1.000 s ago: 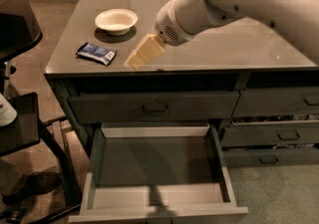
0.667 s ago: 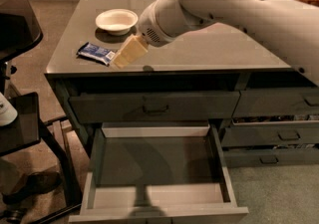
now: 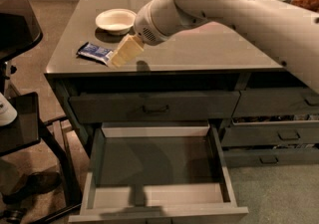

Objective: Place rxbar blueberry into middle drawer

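Observation:
The rxbar blueberry (image 3: pixel 94 52), a flat dark-blue wrapper with white print, lies on the grey countertop near its front left corner. My gripper (image 3: pixel 121 55) hangs from the big white arm and reaches down toward the bar's right end, its cream fingers still well above the wrapper. The middle drawer (image 3: pixel 157 200) is pulled wide open below the counter, its smooth grey floor bare.
A white round bowl (image 3: pixel 115 20) stands on the counter (image 3: pixel 209 51) just behind the bar. A shut top drawer with a recessed handle (image 3: pixel 154 109) is above the open one. Narrower drawers (image 3: pixel 279 136) are at right. A black chair (image 3: pixel 20 118) stands at left.
The arm has swung left and down across the counter, bringing the gripper from the counter's middle toward the right end of the bar. The bar and bowl have not moved.

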You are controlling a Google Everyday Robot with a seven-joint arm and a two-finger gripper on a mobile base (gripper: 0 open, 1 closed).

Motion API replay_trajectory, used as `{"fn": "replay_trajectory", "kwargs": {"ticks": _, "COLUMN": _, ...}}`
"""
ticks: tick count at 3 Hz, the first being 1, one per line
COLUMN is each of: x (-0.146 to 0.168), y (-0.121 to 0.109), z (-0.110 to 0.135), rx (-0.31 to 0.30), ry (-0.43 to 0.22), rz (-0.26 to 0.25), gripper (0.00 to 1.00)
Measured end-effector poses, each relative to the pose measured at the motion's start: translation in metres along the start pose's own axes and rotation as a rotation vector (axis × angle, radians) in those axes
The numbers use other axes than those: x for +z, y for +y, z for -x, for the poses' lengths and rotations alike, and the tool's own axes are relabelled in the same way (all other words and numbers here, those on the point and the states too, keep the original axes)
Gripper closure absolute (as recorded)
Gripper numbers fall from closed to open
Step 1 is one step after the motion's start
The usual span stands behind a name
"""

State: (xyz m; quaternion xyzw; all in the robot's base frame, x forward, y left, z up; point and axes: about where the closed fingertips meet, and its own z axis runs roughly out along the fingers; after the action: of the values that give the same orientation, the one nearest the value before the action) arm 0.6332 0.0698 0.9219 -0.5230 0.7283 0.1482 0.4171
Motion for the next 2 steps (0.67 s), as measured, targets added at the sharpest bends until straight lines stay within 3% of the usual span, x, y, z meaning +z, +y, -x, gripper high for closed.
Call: {"fn": "replay_trajectory", "kwargs": {"ticks": 2, "x": 0.067, "y": 0.000, "z": 0.018, "rx": -0.069, "ry": -0.009, "rz": 0.147, "gripper": 0.00}}
